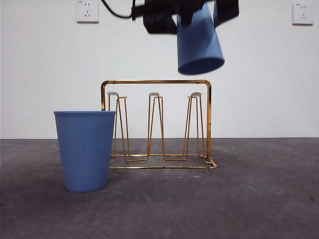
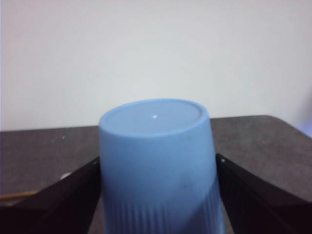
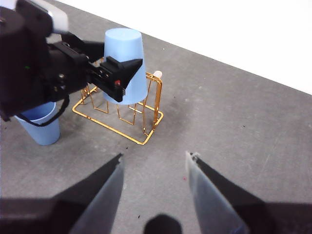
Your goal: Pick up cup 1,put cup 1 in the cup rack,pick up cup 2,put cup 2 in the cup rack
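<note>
two end effectors: left end effector [image 2: 158, 195] clamped on inverted cup 1 [image 1: 198, 42], tilted, high above cup rack [image 1: 157, 124]; right end effector [image 3: 153, 168] apart, over bare bench [image 1: 259, 194]; cup 2 [image 1: 85, 149] upright beside rack.

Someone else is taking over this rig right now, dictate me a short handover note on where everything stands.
Left tool: shut on the inverted ribbed blue plastic cup, held high above the gold wire cup rack, over its prong at the end away from the other cup.
Right tool: open, holding nothing, waiting over the grey table away from the rack.
Second blue ribbed cup: upright on the table, beside the rack.
Done: first cup picked up.
Left: lower it onto a prong, then pick up and rack the second cup.
</note>
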